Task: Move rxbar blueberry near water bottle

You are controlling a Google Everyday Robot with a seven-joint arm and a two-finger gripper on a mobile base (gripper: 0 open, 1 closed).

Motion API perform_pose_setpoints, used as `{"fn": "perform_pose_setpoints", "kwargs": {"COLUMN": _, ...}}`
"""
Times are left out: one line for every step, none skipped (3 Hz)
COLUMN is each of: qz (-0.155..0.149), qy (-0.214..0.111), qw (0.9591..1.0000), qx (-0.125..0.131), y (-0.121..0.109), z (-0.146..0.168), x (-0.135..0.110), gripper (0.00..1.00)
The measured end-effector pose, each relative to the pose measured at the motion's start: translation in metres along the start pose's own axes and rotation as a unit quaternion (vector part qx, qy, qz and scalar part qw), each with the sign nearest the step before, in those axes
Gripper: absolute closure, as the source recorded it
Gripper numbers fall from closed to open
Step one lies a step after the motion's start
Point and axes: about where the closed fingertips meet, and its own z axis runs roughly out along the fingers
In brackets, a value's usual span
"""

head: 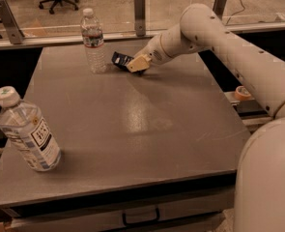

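While held low for a short, gentle set-down, shows end effector (pixel 132 63) at the table's (pixel 132 144) 12 o'clock edge, letting go of rxbar blueberry (pixel 120 59); puts it just beside water bottle (pixel 93 42), at its 3 o'clock, apart to avoid toppling.

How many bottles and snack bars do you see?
Bottles: 2, the water bottle and the wider bottle
Snack bars: 1, the rxbar blueberry, on the table beside the water bottle
Total: 3
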Motion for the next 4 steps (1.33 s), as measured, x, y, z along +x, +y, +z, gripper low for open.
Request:
{"fn": "perform_pose_setpoints", "kwargs": {"qz": 0.005, "qy": 0.002, "qw": 1.0, "qx": -0.006, "y": 0.005, "z": 0.004, "x": 0.002, "gripper": 0.12}}
{"fn": "perform_pose_setpoints", "kwargs": {"qz": 0.004, "qy": 0.0, "qw": 0.9999, "qx": -0.015, "y": 0.011, "z": 0.003, "x": 0.001, "gripper": 0.0}}
{"fn": "perform_pose_setpoints", "kwargs": {"qz": -0.001, "qy": -0.012, "qw": 0.9998, "qx": -0.012, "y": 0.014, "z": -0.018, "x": -0.002, "gripper": 0.0}}
{"fn": "perform_pose_setpoints", "kwargs": {"qz": -0.01, "qy": -0.044, "qw": 0.999, "qx": 0.005, "y": -0.002, "z": -0.075, "x": 0.004, "gripper": 0.0}}
